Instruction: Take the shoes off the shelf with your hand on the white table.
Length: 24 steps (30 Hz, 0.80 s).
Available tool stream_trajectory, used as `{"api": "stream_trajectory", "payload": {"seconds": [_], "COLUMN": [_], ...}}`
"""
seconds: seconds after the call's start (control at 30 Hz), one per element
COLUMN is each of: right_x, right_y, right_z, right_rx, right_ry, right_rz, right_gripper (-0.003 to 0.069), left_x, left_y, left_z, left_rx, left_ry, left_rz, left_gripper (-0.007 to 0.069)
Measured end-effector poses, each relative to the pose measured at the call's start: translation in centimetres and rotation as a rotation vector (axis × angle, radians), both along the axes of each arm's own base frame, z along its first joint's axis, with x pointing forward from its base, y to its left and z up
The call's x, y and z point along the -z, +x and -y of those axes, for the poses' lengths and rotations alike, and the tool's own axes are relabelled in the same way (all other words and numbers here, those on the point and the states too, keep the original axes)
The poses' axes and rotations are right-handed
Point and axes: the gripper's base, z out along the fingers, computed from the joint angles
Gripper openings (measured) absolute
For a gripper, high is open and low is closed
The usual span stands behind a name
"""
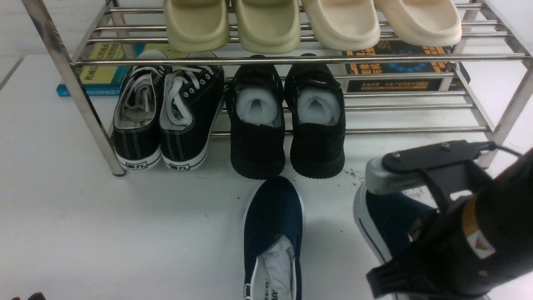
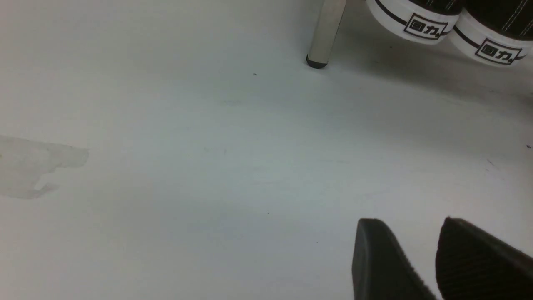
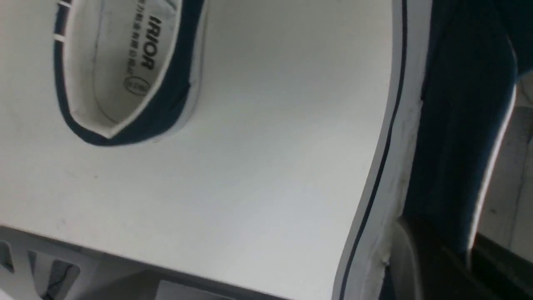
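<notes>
- Right gripper [image 1: 391,277], front view, nearest the lens: the arm masks its jaws, but I read them as pinched nearly closed on the second navy shoe [image 1: 385,221]. That shoe is off the shelf [image 1: 291,60] and tilted with its sole edge showing. I cannot tell whether it touches the white table [image 1: 104,233].
- Front view: the first navy shoe [image 1: 272,237] lies flat on the table, its toe just short of the all-black shoes [image 1: 287,121]. Bare surface separates it from the held shoe, and wider room opens to my left.
- Front view, hazard: the arm's upper bracket sits near the shelf's right leg, and a careless outward swing could catch it.
- Left wrist view: the left gripper [image 2: 420,262] has its fingers parted by a modest gap, with nothing between them, over bare table. A shelf leg and the lace-up sneakers [image 2: 449,21] stand well apart from it.
- Right wrist view: the held shoe fills one side, white sole and navy canvas right against the gripper's dark finger. The pinch looks thin, so I judge the shoe could slip or twist if I move fast.
- Right wrist view, edges: the table's near edge runs close by. Releasing too far toward it could tip the shoe off. The bare gap beside the first shoe is my safer landing.
</notes>
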Motion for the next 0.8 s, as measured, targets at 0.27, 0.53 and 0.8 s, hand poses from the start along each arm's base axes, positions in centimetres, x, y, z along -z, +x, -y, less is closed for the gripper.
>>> {"api": "stream_trajectory", "payload": {"seconds": [0.27, 0.53, 0.8], "right_x": [4.0, 6.6, 4.8], "right_y": [2.5, 3.5, 3.3], "right_z": [-3.2, -4.8, -4.2], "right_rx": [0.034, 0.034, 0.043], "right_ry": [-0.033, -0.042, -0.064], "right_rz": [0.049, 0.042, 0.05], "right_gripper": [0.0023, 0.0024, 0.0027], "left_x": [0.0, 0.0, 0.0], "left_y": [0.0, 0.0, 0.0], "left_z": [0.0, 0.0, 0.0], "left_rx": [0.0, 0.0, 0.0], "left_ry": [0.0, 0.0, 0.0], "left_rz": [0.0, 0.0, 0.0], "left_gripper": [0.0243, 0.0243, 0.0243]}}
